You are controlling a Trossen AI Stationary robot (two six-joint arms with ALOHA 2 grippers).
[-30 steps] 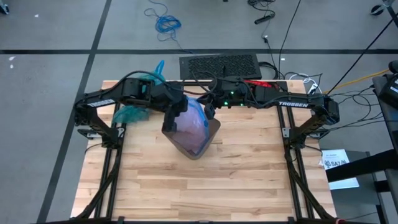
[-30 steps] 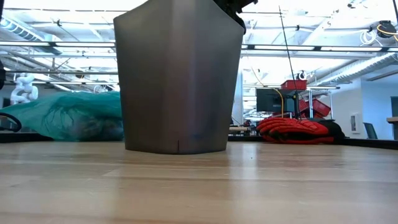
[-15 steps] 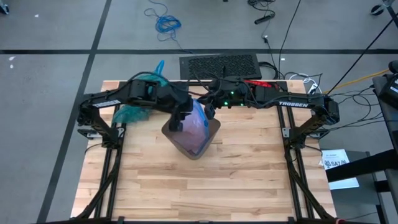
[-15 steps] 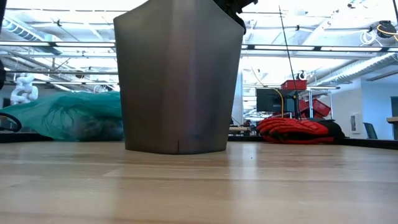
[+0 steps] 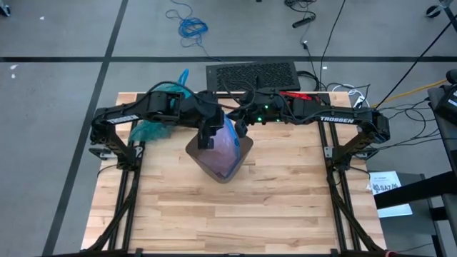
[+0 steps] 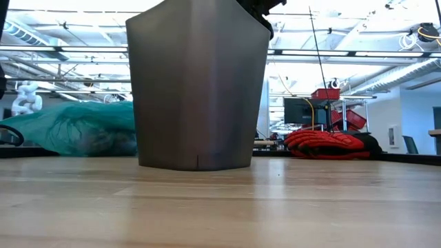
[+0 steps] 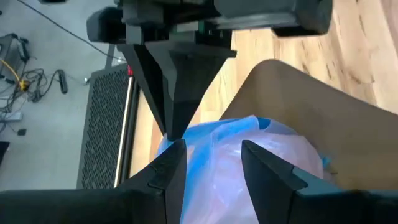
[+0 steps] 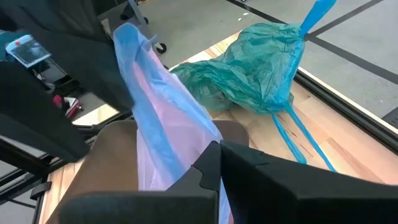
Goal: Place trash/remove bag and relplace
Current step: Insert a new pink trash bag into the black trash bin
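Note:
A grey bin point(image 5: 214, 170) stands upright on the table's far middle and fills the low view point(image 6: 198, 89). A pale pink bag with a blue edge point(image 5: 227, 146) sits in its mouth. My right gripper point(image 8: 214, 158) is shut on that bag at the bin's far side. My left gripper point(image 7: 211, 163) hovers open over the bin, one finger on either side of the bag's raised top. The teal bag point(image 8: 255, 68) lies bunched on the table's far left point(image 5: 151, 130), its blue ties trailing. The trash is hidden. My right gripper pinches the pink bag's blue edge point(image 8: 186, 163) between its two shut fingers, coming slanting down from the table's right over the bin's far rim. The edge stands raised above the bin mouth point(image 7: 186, 140), and the rest of the bag hangs slack inside.
A red-and-black glove point(image 6: 324, 143) lies at the table's far right. A black mesh panel point(image 5: 251, 73) sits just beyond the far edge. Bare wooden table point(image 5: 235, 214) stretches from the bin to the near edge.
My left gripper has moved toward the table's right, from the bin's left rim to over the bin mouth. The bin and the teal bag have stayed put.

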